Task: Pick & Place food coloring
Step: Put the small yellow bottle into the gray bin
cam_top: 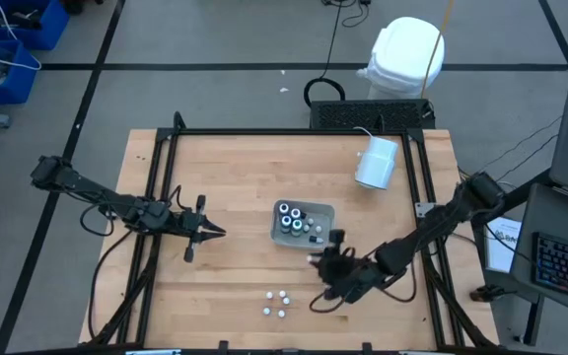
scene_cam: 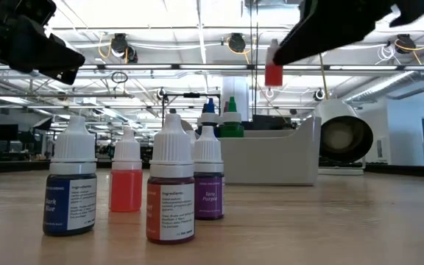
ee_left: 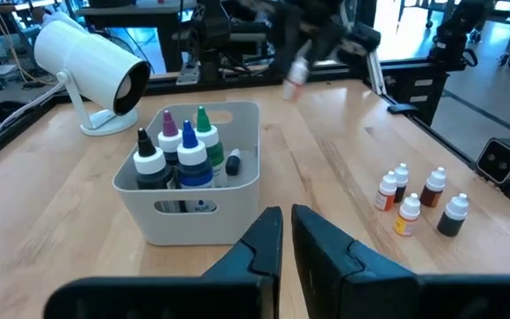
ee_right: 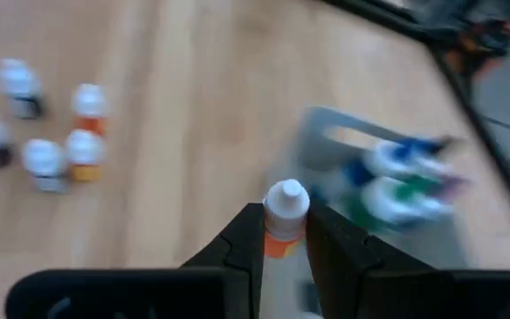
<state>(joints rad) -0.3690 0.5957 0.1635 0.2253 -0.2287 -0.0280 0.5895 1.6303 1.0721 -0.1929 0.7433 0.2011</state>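
My right gripper (ee_right: 286, 232) is shut on a small food coloring bottle (ee_right: 283, 221) with a white cap and orange-red fill, high above the table, just near of the grey tray (cam_top: 325, 211). The tray holds bigger bottles (ee_left: 177, 158) with white, blue, green and purple tops. Several tiny bottles (cam_top: 276, 302) stand upright on their bases on the wood near the front edge; the low view shows them close, such as the blue one (scene_cam: 72, 184). My left gripper (cam_top: 213, 232) waits left of the tray, shut and holding nothing. My right gripper pinches the small bottle between its two fingers, one on each side of the body just under the white cap (ee_right: 282, 246). The fingers slant down from the table's right. The bottle stands about upright, cap up (scene_cam: 273, 48), and is lifted clear of the table.
A big white cylinder (cam_top: 377, 163) sits on a stand at the table's far right. A black frame (cam_top: 166, 197) runs along the table's sides. Bare wood lies between the tray and the tiny bottles.
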